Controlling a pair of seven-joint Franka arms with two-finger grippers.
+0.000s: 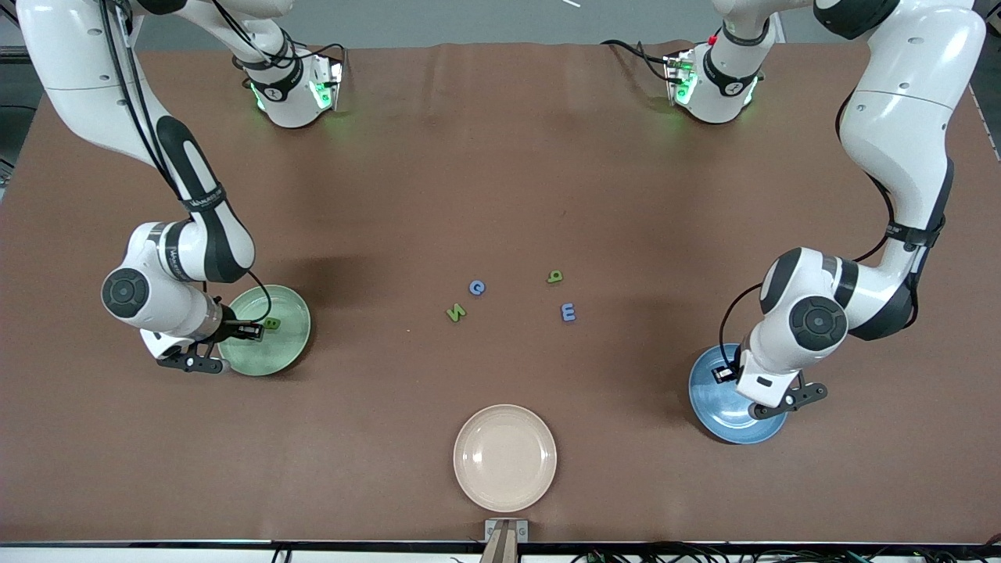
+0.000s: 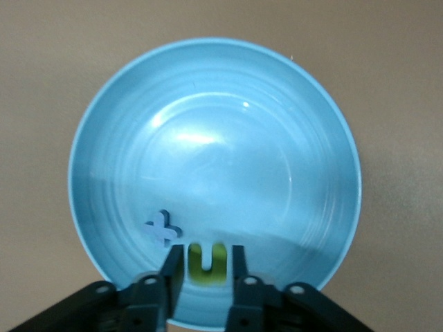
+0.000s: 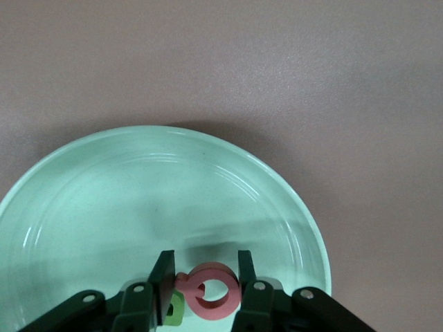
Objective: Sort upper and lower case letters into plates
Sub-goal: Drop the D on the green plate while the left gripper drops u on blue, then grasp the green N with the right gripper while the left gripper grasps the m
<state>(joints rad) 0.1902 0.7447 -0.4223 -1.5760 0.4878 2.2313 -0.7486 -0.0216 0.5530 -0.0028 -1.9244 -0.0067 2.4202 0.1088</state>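
Two grippers over plates: right gripper (image 3: pixel 205 277) w/ fingers opening around pink-red letter (image 3: pixel 211 291) over green plate (image 1: pixel 289 301), left gripper (image 2: pixel 205 266) releasing green letter (image 2: pixel 208 259) over blue plate (image 2: pixel 277 159); four letters (image 1: pixel 512 293) mid-tabletop.

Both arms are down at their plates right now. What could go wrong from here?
1. The left gripper brackets a yellow-green letter over the blue plate, close to a blue letter; a sideways move might knock that one.
2. The right gripper brackets a pink-red letter over the green plate, against a green letter; lifting may drag it.
3. Four letters remain loose mid-table, so mis-sorting is possible.
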